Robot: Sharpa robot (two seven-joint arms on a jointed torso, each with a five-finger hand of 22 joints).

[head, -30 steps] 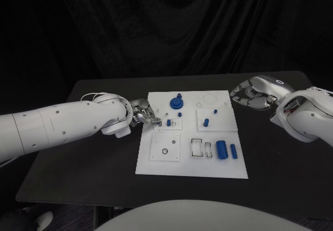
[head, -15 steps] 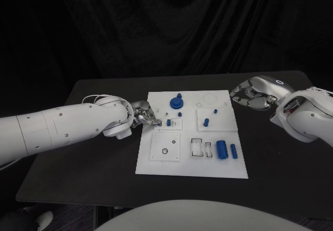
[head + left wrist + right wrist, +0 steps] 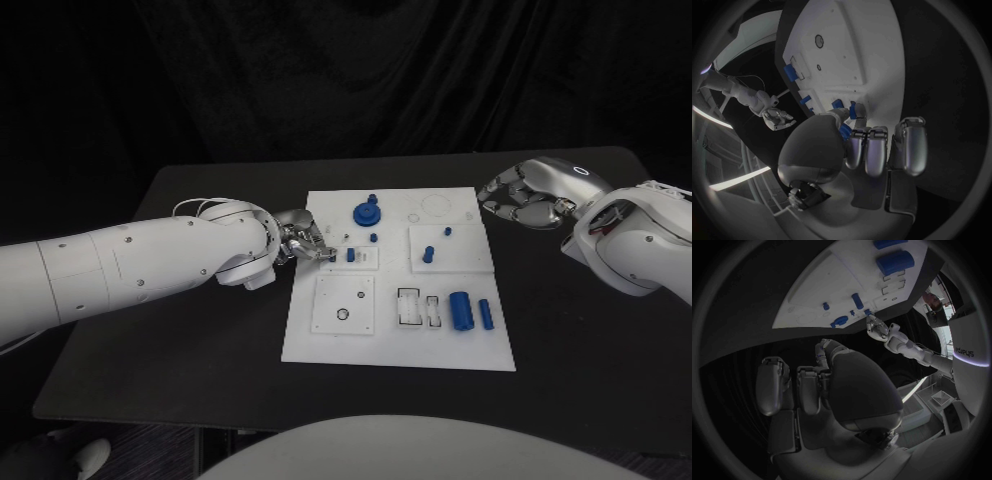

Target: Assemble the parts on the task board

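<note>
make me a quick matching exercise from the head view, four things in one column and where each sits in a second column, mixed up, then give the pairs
Things:
1. left hand
2. right hand
3. blue gear piece
4. large blue cylinder

Places:
A. lying on the task board, in its near right part
B. off the board, beyond its far right corner
C. at the board's left edge, beside a small blue part
D. standing near the board's far edge, around the middle

Pairs: 1-C, 2-B, 3-D, 4-A

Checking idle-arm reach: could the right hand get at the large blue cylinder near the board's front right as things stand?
Probably yes. The right hand hovers off the task board's far right corner holding nothing, and nothing lies between it and the large blue cylinder; the left hand works at the opposite edge.
</note>
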